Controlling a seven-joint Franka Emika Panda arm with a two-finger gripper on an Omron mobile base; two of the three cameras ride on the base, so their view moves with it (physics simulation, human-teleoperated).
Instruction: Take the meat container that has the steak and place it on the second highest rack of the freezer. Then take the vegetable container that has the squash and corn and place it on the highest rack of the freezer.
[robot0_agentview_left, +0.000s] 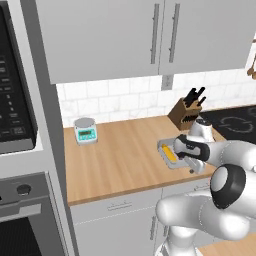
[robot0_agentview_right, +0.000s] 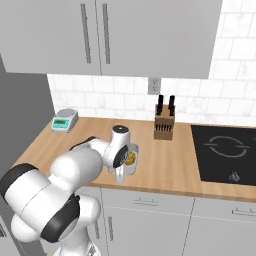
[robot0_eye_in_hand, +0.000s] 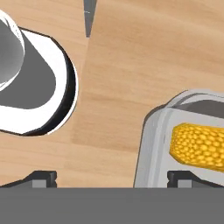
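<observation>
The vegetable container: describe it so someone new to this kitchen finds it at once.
Start at the wooden counter between the wall oven and the black cooktop. Near its front edge, in front of the knife block, lies the vegetable container under the open tool. It alone is a shallow grey tray holding a yellow corn cob.

Grey tray (robot0_agentview_left: 166, 152) with corn (robot0_agentview_left: 170, 153) on wooden counter (robot0_agentview_left: 120, 160); scale (robot0_agentview_left: 85, 130) left; knife block (robot0_agentview_left: 186, 111) behind

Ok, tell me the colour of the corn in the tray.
Bright yellow corn, clearest in the hand view.
</observation>
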